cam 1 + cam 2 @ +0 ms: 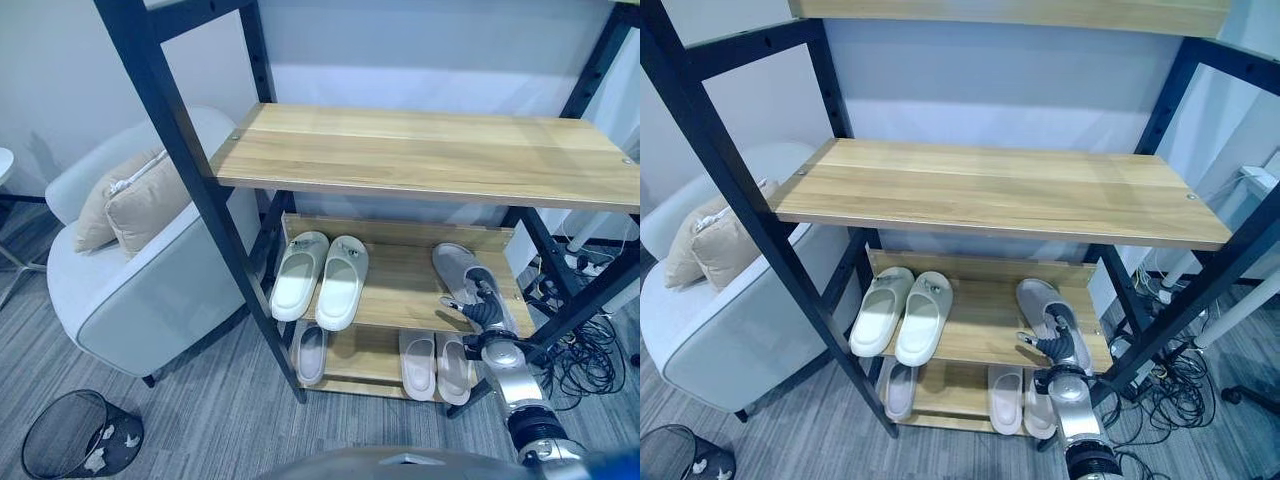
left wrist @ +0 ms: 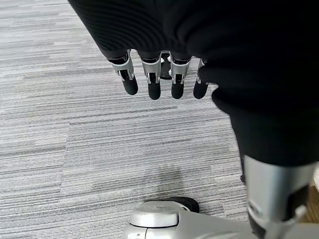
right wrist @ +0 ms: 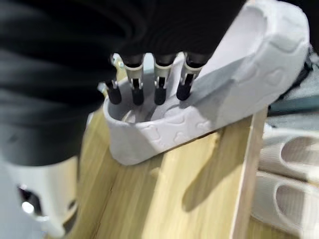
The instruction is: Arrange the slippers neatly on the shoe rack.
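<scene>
A grey slipper (image 1: 455, 265) lies at the right end of the rack's middle shelf (image 1: 400, 295), upright on its sole. My right hand (image 1: 483, 305) is at its near end, fingers (image 3: 159, 89) hooked into the slipper's (image 3: 239, 84) opening. A cream pair (image 1: 300, 275) (image 1: 342, 280) lies side by side at the left of that shelf. On the bottom shelf lie one pale slipper (image 1: 310, 352) at the left and two (image 1: 417, 362) (image 1: 455, 368) at the right. My left hand (image 2: 154, 74) hangs over the grey carpet, fingers straight, holding nothing.
The wide wooden top shelf (image 1: 420, 150) overhangs the middle shelf, with black uprights at both sides. A white armchair (image 1: 130, 290) with a beige cushion stands left of the rack. A black mesh bin (image 1: 80, 435) sits at the lower left. Loose cables (image 1: 590, 350) lie right of the rack.
</scene>
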